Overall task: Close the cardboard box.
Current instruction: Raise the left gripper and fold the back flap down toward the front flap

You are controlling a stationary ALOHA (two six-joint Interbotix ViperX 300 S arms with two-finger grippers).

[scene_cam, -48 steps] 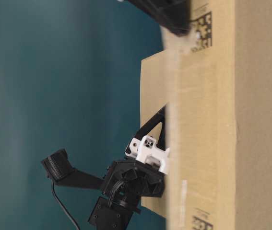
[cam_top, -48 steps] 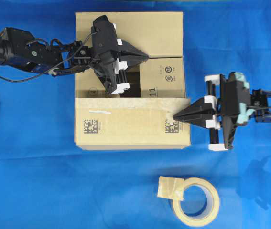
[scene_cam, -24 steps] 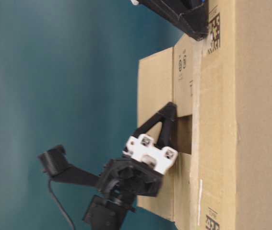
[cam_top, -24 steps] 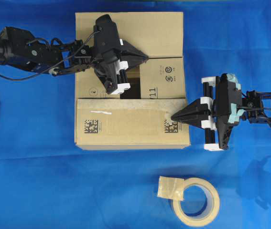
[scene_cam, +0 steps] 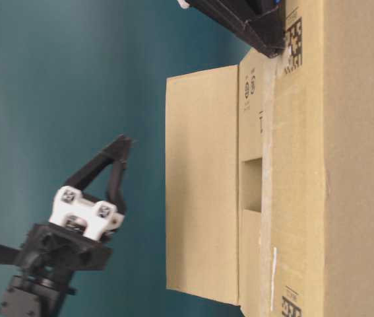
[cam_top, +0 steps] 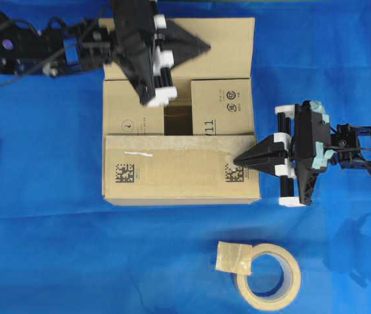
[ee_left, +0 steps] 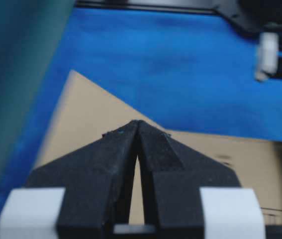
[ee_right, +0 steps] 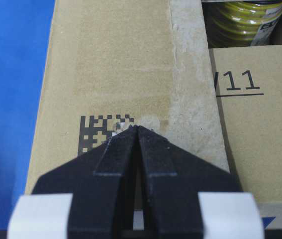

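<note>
Rising clear of the cardboard box (cam_top: 178, 118) mid-table, the left gripper (cam_top: 201, 47) has lifted away, jaws together. The right gripper (cam_top: 237, 160), jaws together, presses the near flap; only its wrist view shows yellow contents (ee_right: 242, 22) inside.

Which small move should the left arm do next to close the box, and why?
Probably bring the shut left pincer up and back past the far flap's outer edge, to get behind it and fold it over. That flap stands upright, while the right pincer pins the near flap of the cardboard box.
</note>
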